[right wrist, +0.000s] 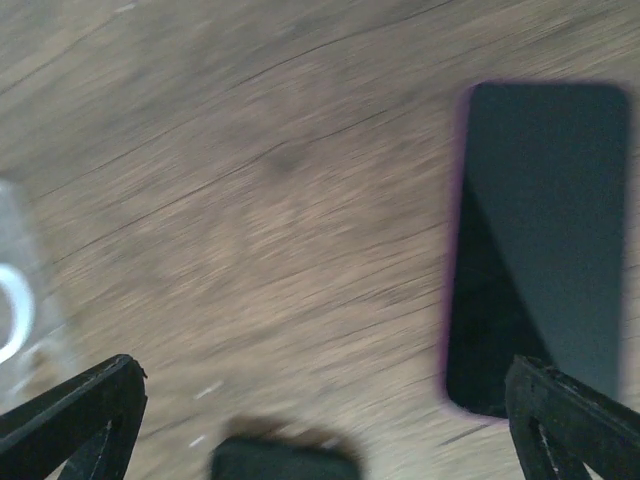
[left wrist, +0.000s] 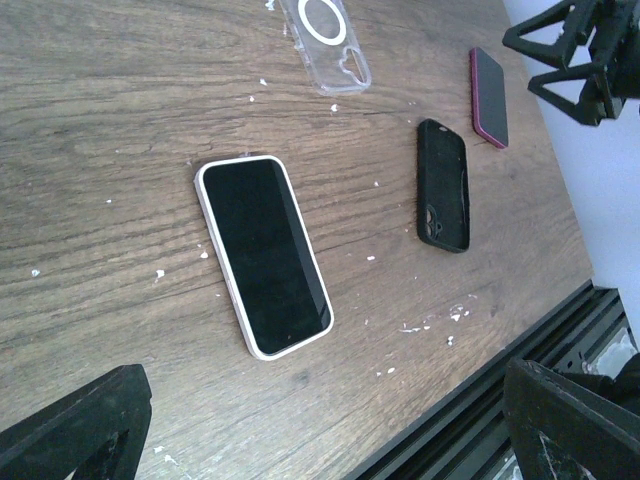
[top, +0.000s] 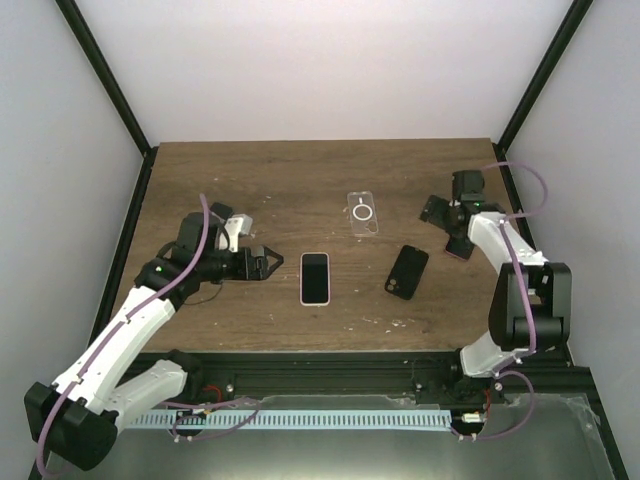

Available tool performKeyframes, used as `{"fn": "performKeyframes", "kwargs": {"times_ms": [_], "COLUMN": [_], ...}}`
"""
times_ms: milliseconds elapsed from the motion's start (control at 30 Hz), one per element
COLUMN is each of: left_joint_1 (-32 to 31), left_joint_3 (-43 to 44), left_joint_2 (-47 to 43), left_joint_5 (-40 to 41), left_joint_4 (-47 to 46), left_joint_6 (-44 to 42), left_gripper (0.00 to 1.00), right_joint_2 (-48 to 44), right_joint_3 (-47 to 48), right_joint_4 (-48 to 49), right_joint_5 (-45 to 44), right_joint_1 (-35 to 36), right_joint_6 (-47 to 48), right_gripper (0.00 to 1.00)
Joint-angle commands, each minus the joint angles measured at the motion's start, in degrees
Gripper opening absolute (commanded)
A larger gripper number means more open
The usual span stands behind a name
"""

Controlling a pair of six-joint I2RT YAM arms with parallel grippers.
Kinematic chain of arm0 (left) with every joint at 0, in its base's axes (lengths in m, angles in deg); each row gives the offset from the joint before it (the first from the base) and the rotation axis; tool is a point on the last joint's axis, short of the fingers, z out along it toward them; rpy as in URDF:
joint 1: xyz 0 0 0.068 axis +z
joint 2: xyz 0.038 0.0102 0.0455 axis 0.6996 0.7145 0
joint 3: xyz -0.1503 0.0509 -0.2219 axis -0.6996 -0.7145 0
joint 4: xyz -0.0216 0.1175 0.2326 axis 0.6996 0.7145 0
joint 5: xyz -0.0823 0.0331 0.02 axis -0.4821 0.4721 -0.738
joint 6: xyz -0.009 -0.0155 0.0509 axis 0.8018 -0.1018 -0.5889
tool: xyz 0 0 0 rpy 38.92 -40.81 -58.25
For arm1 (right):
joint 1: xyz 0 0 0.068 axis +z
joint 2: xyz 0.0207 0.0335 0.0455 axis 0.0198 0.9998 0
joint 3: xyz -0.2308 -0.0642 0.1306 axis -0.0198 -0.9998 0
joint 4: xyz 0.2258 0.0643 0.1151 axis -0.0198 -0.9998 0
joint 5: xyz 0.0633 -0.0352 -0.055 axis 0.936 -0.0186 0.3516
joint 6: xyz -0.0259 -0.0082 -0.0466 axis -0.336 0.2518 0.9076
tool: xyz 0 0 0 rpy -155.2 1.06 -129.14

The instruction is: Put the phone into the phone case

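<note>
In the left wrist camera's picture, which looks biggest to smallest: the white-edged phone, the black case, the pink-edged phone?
1. white-edged phone, nearest the camera.
2. black case.
3. pink-edged phone, farther off, so true sizes stay unsure.

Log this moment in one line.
left gripper open | right gripper open near pink phone | white-edged phone lying screen-up | black case apart

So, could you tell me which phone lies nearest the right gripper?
The pink-edged phone, lying just beside the right gripper at the table's right side. The white-edged phone lies mid-table, well away from it.
</note>
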State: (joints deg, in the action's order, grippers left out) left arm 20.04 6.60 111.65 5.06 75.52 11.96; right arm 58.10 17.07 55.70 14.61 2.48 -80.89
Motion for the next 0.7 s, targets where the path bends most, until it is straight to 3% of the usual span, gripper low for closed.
{"fn": "performKeyframes", "kwargs": {"times_ms": [0, 233, 433, 667], "left_joint_1": [0.3, 0.3, 0.3, 0.5], "left_joint_3": [0.4, -0.7, -1.1, -1.1], "left_joint_2": [-0.5, -1.4, -2.1, -1.8], "left_joint_5": [-1.0, 1.6, 2.6, 2.5], "left_joint_4": [0.6, 0.9, 0.7, 0.9], "left_joint_6": [-2.7, -4.1, -4.2, -4.5], "left_gripper": [0.97, 0.97, 0.97, 0.97], "right_joint_2": [4.2, 12.8, 17.4, 18.9], "right_joint_3": [4.2, 9.1, 11.6, 13.0], "right_joint_4": [-3.6, -2.4, -1.8, -2.9], "right_joint_5": [-10.3, -7.2, -1.1, -3.5], "right_joint_1": [-5.8, -12.8, -13.9, -13.9], "right_joint_6": [6.2, 10.0, 11.5, 11.8], "right_gripper": [0.98, 1.0, 0.98, 0.97]}}
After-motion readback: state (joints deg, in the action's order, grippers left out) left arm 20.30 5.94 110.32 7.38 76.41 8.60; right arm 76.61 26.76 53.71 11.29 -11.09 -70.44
